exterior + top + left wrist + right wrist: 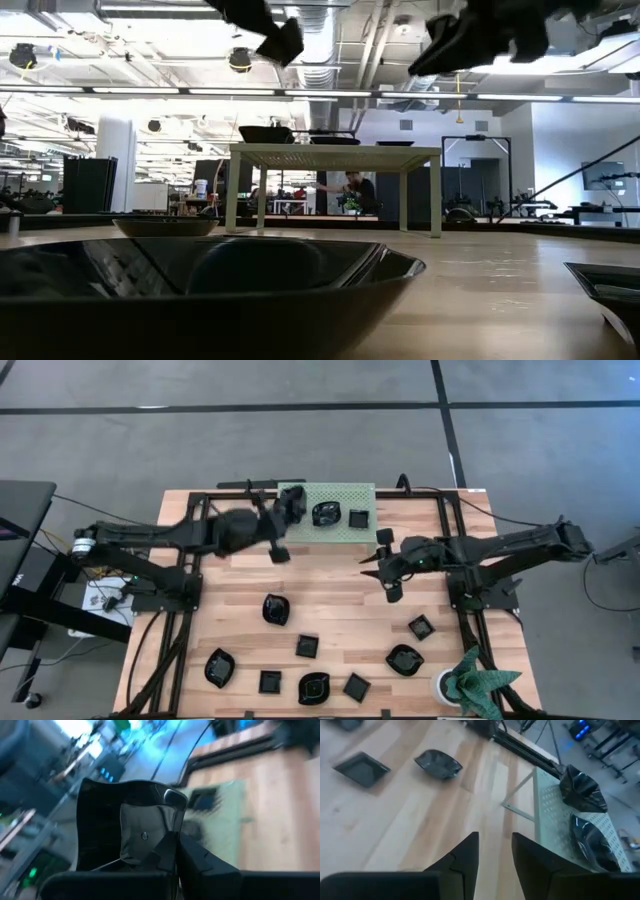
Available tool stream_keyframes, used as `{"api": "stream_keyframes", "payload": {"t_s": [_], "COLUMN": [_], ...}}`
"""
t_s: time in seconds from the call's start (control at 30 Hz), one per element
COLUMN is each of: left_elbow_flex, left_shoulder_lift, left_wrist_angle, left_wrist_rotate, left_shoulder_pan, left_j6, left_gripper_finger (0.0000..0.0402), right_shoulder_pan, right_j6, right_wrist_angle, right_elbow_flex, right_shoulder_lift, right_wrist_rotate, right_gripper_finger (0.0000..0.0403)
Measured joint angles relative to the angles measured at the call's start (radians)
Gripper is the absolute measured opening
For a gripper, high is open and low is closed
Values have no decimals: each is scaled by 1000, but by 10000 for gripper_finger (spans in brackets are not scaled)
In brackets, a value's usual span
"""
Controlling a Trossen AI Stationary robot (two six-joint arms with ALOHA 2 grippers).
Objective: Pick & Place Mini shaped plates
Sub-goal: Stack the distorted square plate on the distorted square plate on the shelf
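Black wavy-edged plate (125, 815) is clamped by left gripper (290, 510) over green rack (345, 530); right gripper (385, 565) is held empty, fingers apart.

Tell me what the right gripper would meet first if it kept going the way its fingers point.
Probably bare table: ahead of the empty right gripper lies open wood, the green rack just to one side. Depth is unclear.

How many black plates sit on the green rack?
2: a wavy plate mid-rack, a square plate beside it. The left gripper holds a third plate over the rack's end, maybe hiding more.
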Motion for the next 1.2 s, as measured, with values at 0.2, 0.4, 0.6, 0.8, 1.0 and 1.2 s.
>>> {"api": "stream_keyframes", "payload": {"t_s": [0.2,0.4,0.6,0.8,1.0,1.2], "left_elbow_flex": [-1,-2,-2,-2,-2,-2], "left_shoulder_lift": [53,141,181,182,182,182], "left_wrist_angle": [-31,-59,-62,-71,-144,-156], "left_wrist_rotate": [164,169,164,143,100,100], "left_shoulder_pan": [149,201,226,237,238,227], "left_j6": [-7,-10,-10,-17,-28,-38], "left_gripper_finger": [8,7,11,13,37,61], "right_shoulder_pan": [-83,-104,-83,-67,-67,-67], "right_j6": [31,78,81,83,83,83], "right_wrist_angle": [48,32,33,33,33,33], "right_elbow_flex": [-42,-42,-42,-42,-42,-42], "right_shoulder_lift": [12,11,11,11,11,11], "right_wrist_rotate": [-3,-6,-7,-8,-8,-7], "right_gripper_finger": [112,113,113,113,113,113]}}
